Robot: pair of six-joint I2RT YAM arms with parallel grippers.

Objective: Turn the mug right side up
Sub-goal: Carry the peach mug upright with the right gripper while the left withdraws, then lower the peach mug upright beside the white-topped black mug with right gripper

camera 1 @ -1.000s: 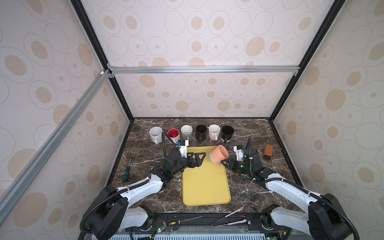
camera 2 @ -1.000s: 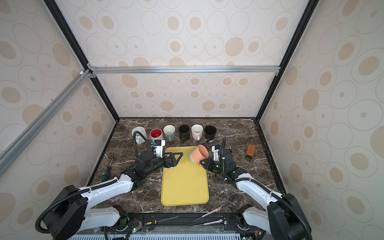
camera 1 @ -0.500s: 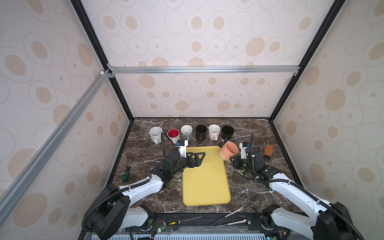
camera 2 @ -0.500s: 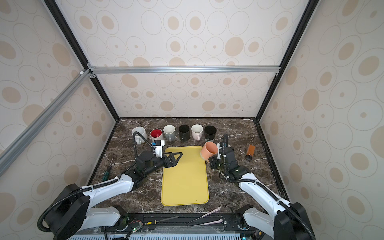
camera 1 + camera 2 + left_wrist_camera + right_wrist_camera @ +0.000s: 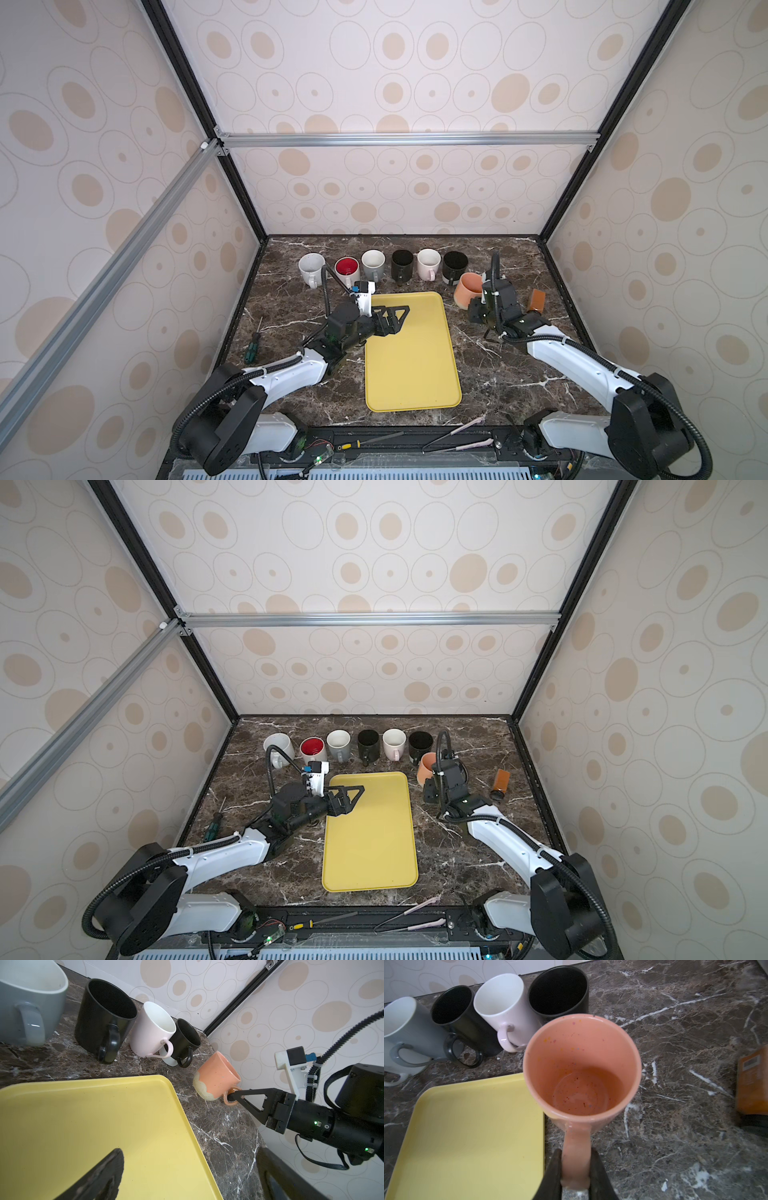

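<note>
The peach ceramic mug point(image 5: 466, 289) has a glossy speckled glaze outside and in, a cream unglazed band with a scalloped edge around its foot, and a single loop handle in the same peach colour. Its body flares slightly from the foot to the wide round mouth, and the right wrist view looks straight down into its empty, spotted inside point(image 5: 581, 1072).

In both top views the mug is right of centre, just off the upper right corner of the yellow plastic tray point(image 5: 411, 365), above the dark marble counter point(image 5: 490, 374). It is directly below the rightmost black mug point(image 5: 454, 264) at the end of a row of six upright mugs point(image 5: 374, 266) lined along the back edge. Its mouth faces upward. In the left wrist view its long axis leans more steeply than those of the row behind it point(image 5: 217, 1078), foot low and rim high. The foot is clear of the counter. The handle points away from the row, toward the lower right of the top views.

The right gripper point(image 5: 575, 1169) pinches that handle, one black finger on each side. The left gripper point(image 5: 395, 320) is spread wide and empty, lying over the upper left corner of the tray, well apart from the mug.
</note>
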